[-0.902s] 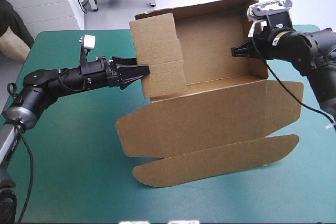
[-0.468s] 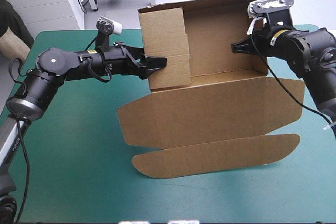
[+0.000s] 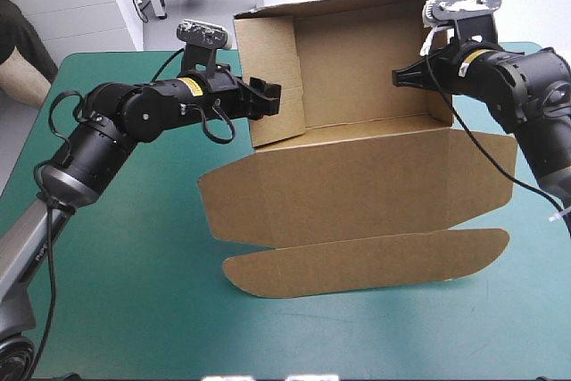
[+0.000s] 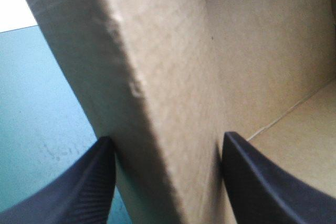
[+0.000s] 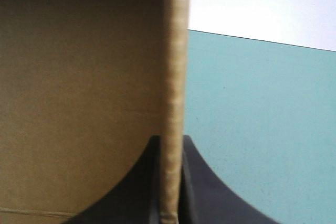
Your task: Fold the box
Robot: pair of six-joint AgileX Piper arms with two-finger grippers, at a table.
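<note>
Straddling the left wall (image 3: 275, 69) of the box (image 3: 357, 176), the left end effector (image 3: 268, 98) is released. In its wrist view the black fingers (image 4: 73, 192) stand apart on either side of the thick, doubled-over board, close to it but not clamping. The box is held up over the far side of the teal-green worktop (image 3: 134, 265), with its back and side walls raised. Its front panel and rounded lid flap (image 3: 366, 265) hang down toward the robot.

The step in hand looks like seating that folded-over left wall. To do it well, the left arm should press straight down along the wall's top edge, with the inner finger sliding against the inside face so the flap tucks square to the floor. Any sideways push would likely skew the tray.

Across the box, the right end effector (image 3: 399, 78) is clenched on the right wall (image 3: 434, 106), board pinched between its fingers. It should simply anchor that side.
</note>
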